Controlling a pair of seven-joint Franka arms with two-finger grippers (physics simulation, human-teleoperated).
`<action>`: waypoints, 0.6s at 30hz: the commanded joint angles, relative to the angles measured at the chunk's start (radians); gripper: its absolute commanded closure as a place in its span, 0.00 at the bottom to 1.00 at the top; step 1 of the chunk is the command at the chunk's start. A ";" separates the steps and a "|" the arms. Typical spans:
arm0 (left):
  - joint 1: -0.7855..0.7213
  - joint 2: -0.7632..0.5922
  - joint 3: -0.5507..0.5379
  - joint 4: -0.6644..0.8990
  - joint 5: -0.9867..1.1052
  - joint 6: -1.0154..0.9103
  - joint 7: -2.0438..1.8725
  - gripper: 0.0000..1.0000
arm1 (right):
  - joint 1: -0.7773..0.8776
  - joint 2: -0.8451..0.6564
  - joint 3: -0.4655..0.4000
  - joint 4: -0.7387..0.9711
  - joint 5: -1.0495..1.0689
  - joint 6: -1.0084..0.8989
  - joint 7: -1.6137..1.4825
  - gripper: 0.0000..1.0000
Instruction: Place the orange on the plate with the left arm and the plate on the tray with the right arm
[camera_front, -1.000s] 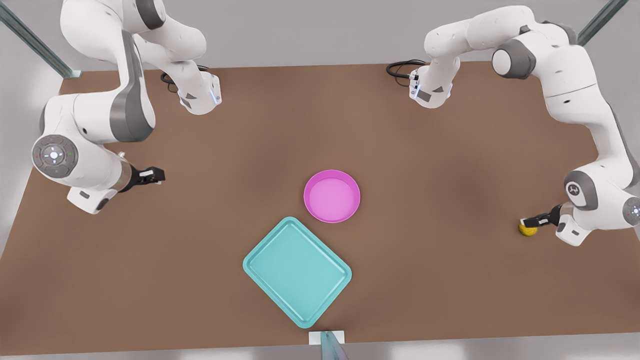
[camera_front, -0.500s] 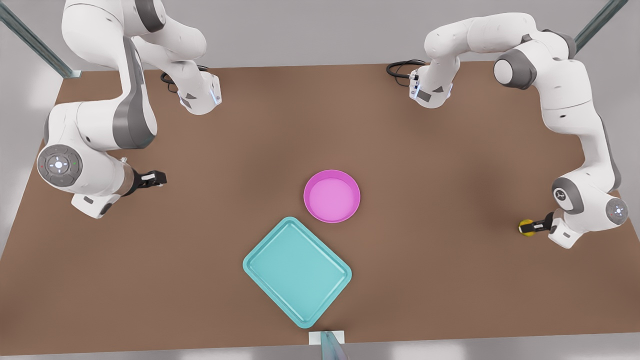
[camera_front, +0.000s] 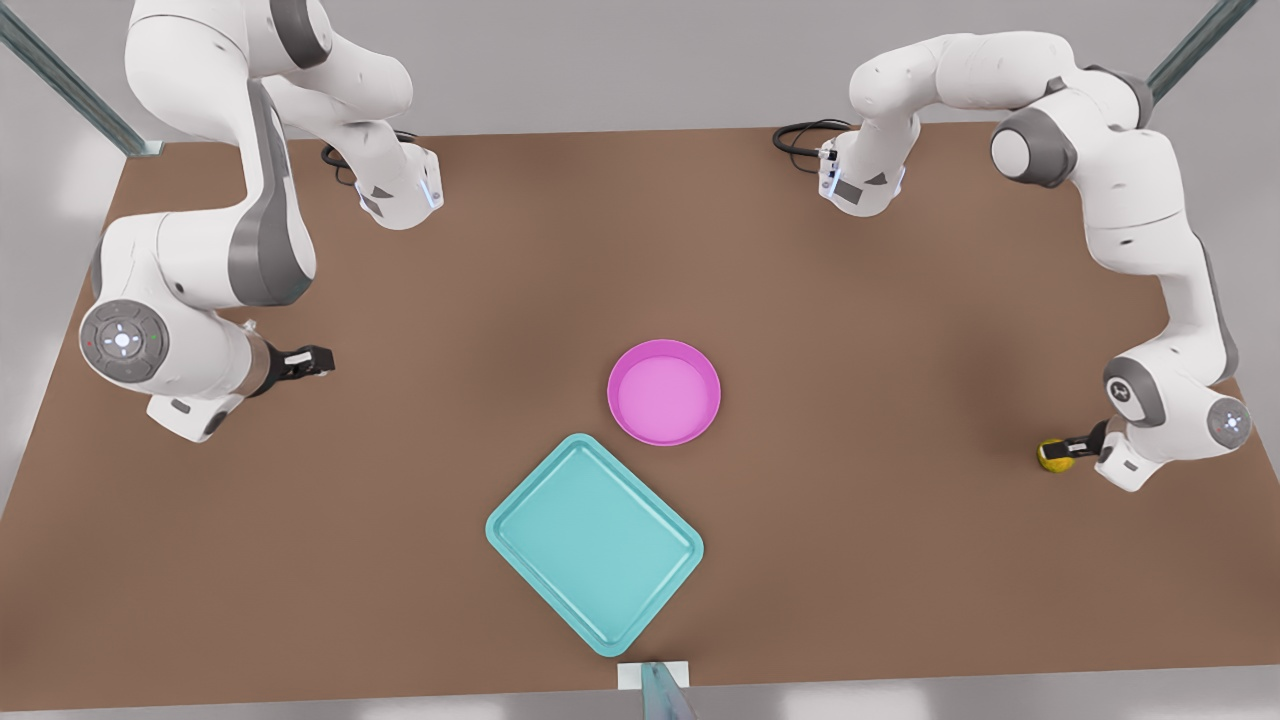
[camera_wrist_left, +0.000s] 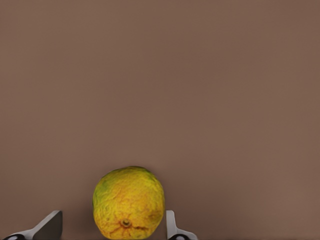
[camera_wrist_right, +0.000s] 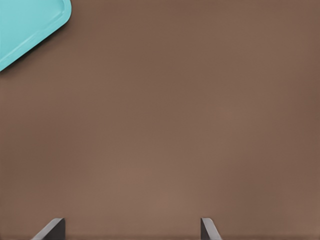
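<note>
Well apart from the plate, the orange sits between the left gripper's spread, not-yet-clamped fingers; small, firm, bumpy, it likely suits gripping across its middle, while the right gripper waits wide.

Sim robot lab bench, rendered scene.
Brown worktop w/ 2 white Franka arms mounted at far edge, black cables by bases, metal frame struts at corners, plain grey walls; no household furnishings.
</note>
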 joint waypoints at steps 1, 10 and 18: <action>0.000 0.012 0.000 0.001 -0.003 0.006 0.025 0.00 | 0.001 0.001 0.000 0.000 0.000 0.001 -0.005 0.00; 0.000 0.049 -0.002 0.001 -0.005 0.063 0.025 0.00 | -0.001 0.004 0.000 0.000 0.002 0.001 -0.003 0.00; 0.000 0.032 -0.011 0.004 -0.003 0.052 -0.001 0.52 | -0.001 0.006 0.000 0.000 0.002 -0.001 -0.005 0.00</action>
